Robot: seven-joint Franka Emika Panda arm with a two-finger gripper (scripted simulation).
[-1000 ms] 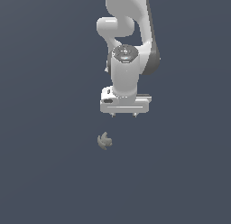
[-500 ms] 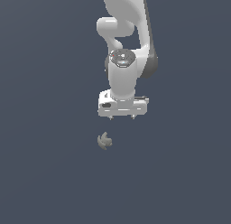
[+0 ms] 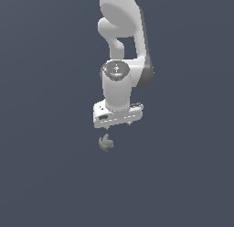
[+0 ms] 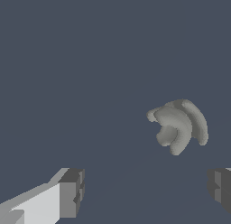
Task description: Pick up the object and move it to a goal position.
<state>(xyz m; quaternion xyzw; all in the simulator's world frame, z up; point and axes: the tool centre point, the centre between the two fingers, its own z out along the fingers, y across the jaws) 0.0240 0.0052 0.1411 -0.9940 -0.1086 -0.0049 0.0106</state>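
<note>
The object (image 3: 106, 143) is a small grey-olive lumpy thing with several curved lobes, lying on the dark floor. It also shows in the wrist view (image 4: 178, 124). My white gripper (image 3: 118, 125) hangs just above and slightly toward the exterior view's right of it, not touching it. The gripper (image 4: 144, 198) is open and empty: its two dark fingertips (image 4: 72, 191) stand far apart, and the object lies beyond the gap, nearer the other fingertip (image 4: 220, 188).
A flat dark blue-grey floor (image 3: 45, 175) fills both views. The white arm (image 3: 122, 47) rises from the gripper toward the top of the exterior view. No goal marker shows.
The gripper has moved toward the exterior view's left and down, closing in above the object. The object has not moved.
</note>
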